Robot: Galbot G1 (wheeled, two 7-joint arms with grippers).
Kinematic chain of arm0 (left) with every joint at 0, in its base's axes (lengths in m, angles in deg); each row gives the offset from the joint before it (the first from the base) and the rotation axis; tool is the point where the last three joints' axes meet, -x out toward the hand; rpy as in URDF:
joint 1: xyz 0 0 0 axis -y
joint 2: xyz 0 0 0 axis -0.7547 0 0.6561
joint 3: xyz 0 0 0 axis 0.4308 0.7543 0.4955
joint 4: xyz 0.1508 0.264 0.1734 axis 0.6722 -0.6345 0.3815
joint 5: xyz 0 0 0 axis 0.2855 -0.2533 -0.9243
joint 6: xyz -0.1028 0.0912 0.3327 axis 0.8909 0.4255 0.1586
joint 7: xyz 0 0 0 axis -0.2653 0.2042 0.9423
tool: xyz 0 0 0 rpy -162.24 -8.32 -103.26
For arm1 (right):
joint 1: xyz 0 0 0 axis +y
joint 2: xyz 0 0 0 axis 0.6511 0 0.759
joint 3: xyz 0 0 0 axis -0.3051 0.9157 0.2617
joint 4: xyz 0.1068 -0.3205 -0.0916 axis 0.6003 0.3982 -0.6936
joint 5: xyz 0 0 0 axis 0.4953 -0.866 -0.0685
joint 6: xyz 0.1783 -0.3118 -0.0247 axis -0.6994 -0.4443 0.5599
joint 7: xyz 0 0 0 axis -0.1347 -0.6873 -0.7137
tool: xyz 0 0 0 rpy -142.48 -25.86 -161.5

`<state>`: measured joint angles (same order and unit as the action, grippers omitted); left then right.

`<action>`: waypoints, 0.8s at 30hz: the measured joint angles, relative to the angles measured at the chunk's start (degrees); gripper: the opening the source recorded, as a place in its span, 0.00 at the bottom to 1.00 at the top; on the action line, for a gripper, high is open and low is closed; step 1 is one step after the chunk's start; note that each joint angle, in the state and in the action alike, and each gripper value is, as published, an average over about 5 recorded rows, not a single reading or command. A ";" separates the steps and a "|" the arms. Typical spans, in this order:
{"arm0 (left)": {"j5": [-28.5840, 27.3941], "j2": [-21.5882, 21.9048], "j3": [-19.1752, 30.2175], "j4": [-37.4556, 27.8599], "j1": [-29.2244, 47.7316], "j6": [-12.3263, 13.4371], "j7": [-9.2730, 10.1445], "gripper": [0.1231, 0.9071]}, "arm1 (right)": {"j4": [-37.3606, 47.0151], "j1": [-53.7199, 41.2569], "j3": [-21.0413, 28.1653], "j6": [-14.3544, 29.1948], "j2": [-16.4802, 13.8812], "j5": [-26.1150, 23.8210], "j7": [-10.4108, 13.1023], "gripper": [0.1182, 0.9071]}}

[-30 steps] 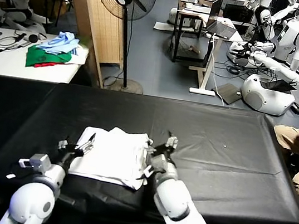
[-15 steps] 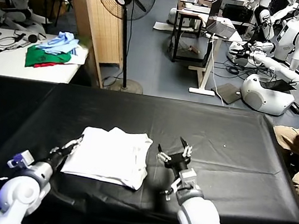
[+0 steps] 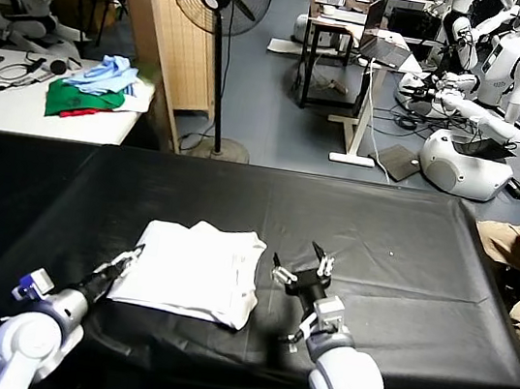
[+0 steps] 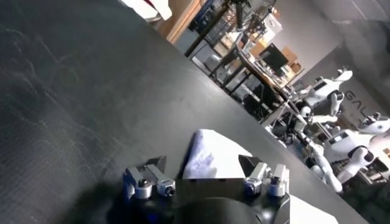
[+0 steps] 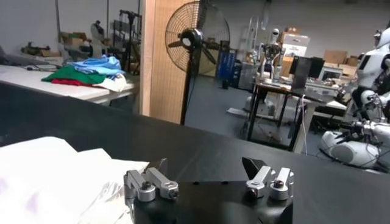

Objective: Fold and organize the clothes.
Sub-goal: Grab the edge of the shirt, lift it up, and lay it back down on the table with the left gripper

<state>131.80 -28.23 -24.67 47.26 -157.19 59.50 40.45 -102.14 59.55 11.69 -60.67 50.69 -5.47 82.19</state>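
- So far we see the T-shirt (image 3: 195, 269) folded into a compact rectangle on the black table (image 3: 399, 245).
- Our left hand (image 3: 126, 262) straddles its corner, fingers apart, not clamped.
- Our right hand (image 3: 302, 263) hovers beside it, spread wide.
- Tidying or placing looks left.

The left gripper (image 3: 129, 258) has slid back from on top of the T-shirt (image 3: 192, 270) to its lower-left corner, low on the table (image 3: 409, 246), its fingers still spread wide. The right gripper (image 3: 301, 259) has pulled off the shirt's right edge toward the right of the frame, onto bare black cloth. The raised fold has settled flat.
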 joint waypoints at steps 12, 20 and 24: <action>-7.19 0.22 0.85 2.47 -0.01 2.41 0.65 0.03 | -0.82 1.91 -1.50 -2.24 1.27 -2.63 1.29 0.86; -38.05 3.36 2.86 4.54 -0.77 7.67 1.56 0.02 | -2.26 4.13 -3.13 -4.32 1.82 -4.65 1.99 0.86; -49.44 6.20 2.19 5.06 -1.93 9.64 1.60 0.02 | -2.93 5.31 -3.84 -4.47 1.67 -4.78 2.03 0.86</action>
<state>82.36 -22.03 -22.48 52.32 -159.13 69.14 42.05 -105.07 64.86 7.85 -65.14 52.36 -10.24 84.22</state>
